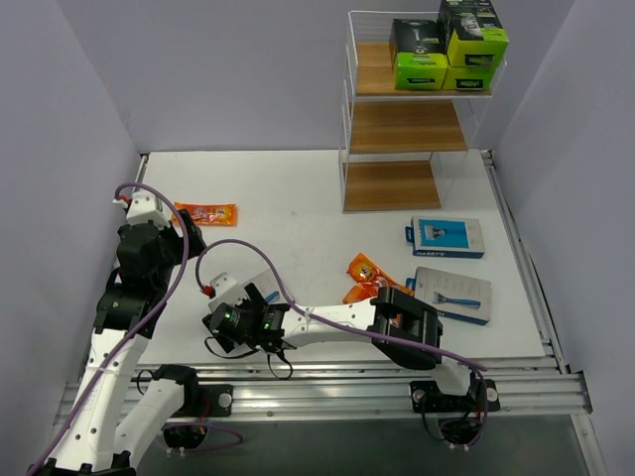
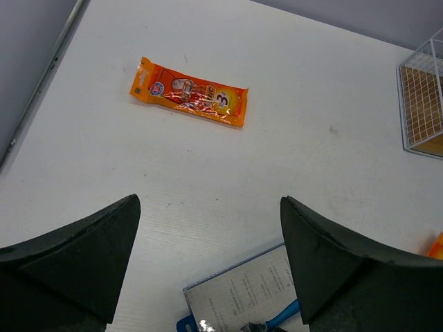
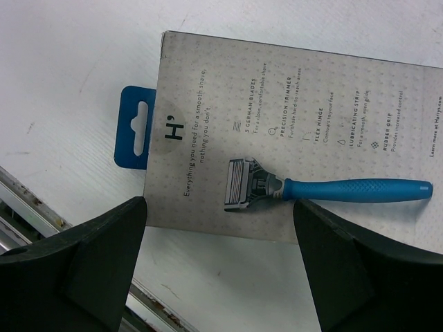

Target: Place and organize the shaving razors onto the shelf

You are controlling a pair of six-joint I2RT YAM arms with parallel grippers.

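**Spread grippers hang over razor packs; the shelf stands at upper right**

At the frame's left, the left gripper (image 2: 209, 221) is spread and empty, facing one orange packet (image 1: 205, 213). At lower centre the right gripper (image 3: 220, 204), also spread and pinching nothing, hangs over a grey card (image 3: 297, 131) lying flat near the table's (image 1: 298, 198) near edge. The likely trouble: the thin card may skid toward the rail (image 3: 28, 204) rather than lift. The right arm (image 1: 337, 319), folded across toward the left arm (image 1: 139, 278), could also bump it. The count, as far as it shows:
- **Orange packets:** apparently three, one at left and two overlapping at centre (image 1: 362, 278).
- **Cards:** three, two of them at right (image 1: 446, 238).
- **Black-and-green boxes (image 1: 420, 55):** at least three, on the top board of the shelf (image 1: 392, 183).
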